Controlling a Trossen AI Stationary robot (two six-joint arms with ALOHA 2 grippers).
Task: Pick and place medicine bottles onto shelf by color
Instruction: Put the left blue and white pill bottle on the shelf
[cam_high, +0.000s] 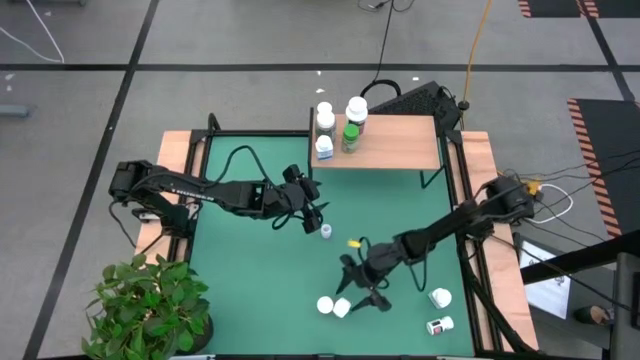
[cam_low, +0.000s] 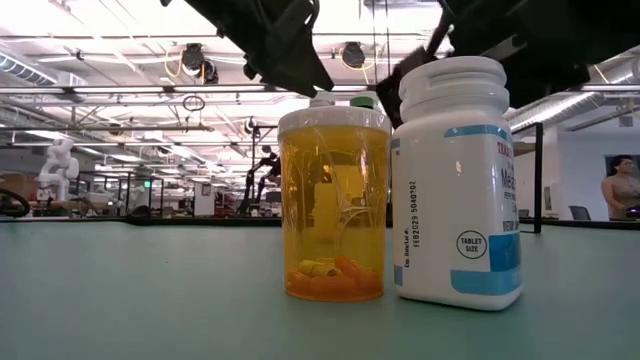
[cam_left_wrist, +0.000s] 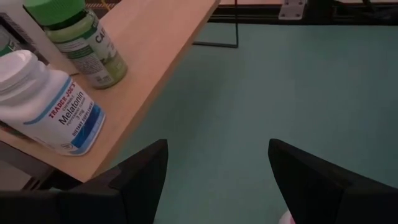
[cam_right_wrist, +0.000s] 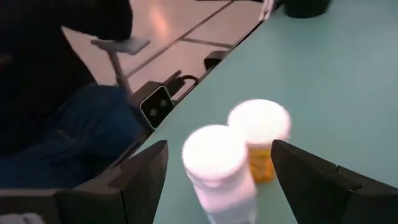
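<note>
The wooden shelf (cam_high: 395, 143) stands at the table's far side, with several bottles at its left end. Among them are a white Melatonin bottle (cam_left_wrist: 53, 109) and a green one (cam_left_wrist: 84, 43). My left gripper (cam_high: 313, 216) (cam_left_wrist: 217, 146) is open over the green mat just near of the shelf's left end, beside a small upright bottle (cam_high: 326, 231). My right gripper (cam_high: 362, 293) (cam_right_wrist: 219, 146) is open near the table's near edge. It points at an orange bottle (cam_right_wrist: 261, 140) (cam_low: 335, 210) and a white blue-labelled bottle (cam_right_wrist: 214, 165) (cam_low: 455, 180), which stand upright side by side.
Two more white bottles (cam_high: 440, 297) (cam_high: 438, 325) lie at the near right corner. A small yellow thing (cam_high: 353, 242) is on my right arm's cable. A potted plant (cam_high: 150, 305) stands at the near left corner. The shelf's right half is bare board.
</note>
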